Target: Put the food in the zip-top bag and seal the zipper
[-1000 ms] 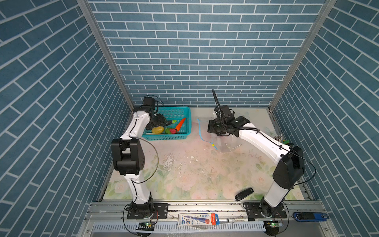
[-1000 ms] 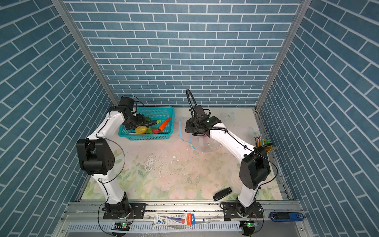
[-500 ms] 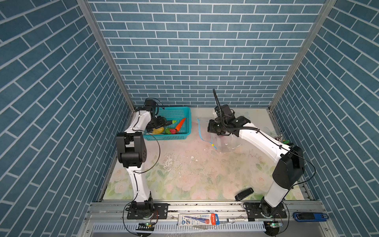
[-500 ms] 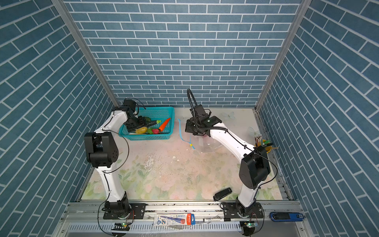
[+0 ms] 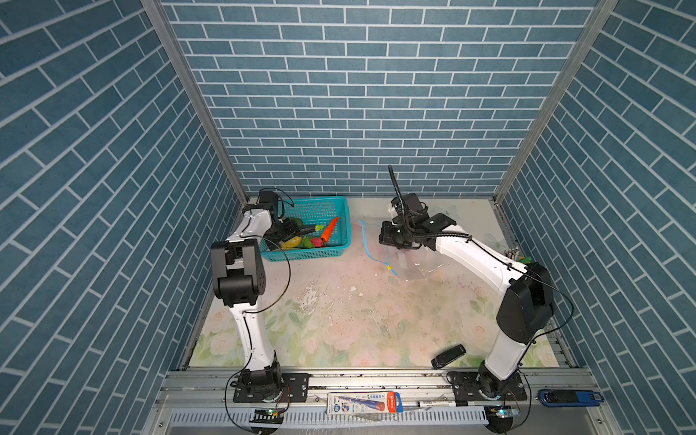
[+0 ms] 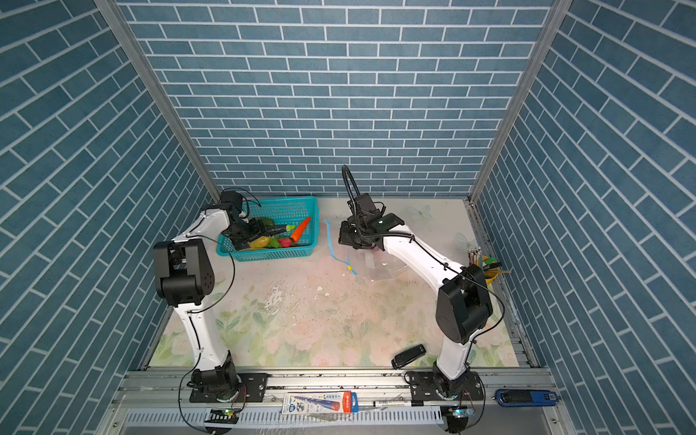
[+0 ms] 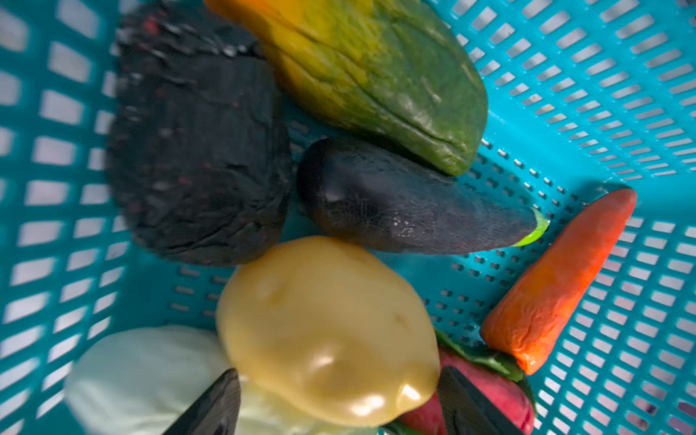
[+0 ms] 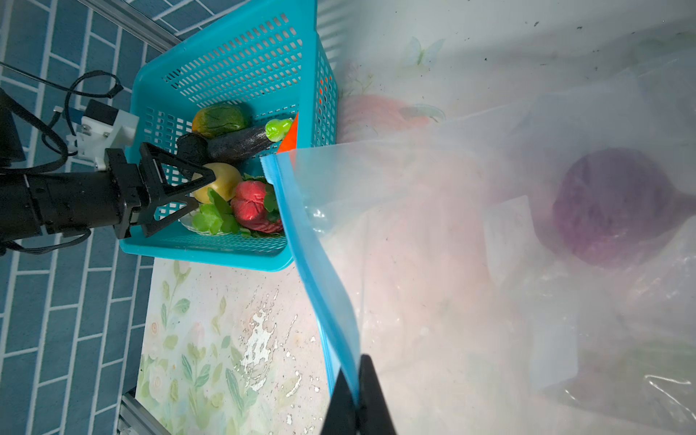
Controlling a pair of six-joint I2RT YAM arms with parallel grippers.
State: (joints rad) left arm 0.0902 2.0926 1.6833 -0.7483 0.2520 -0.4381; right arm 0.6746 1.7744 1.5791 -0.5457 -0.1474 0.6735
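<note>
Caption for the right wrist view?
Right gripper, jaws shut on the zipper; left gripper, jaws open, at the yellow fruit.

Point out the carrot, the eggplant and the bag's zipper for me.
carrot (image 7: 557, 278): left wrist view, middle of its orange body.
eggplant (image 7: 406, 211): left wrist view, middle of its dark body.
zipper (image 8: 303, 241): right wrist view, midway along the blue strip.

Teal mesh basket, orange carrot, yellow fruit, clear bag w/ lt-blue zipper, floral tabletop.
</note>
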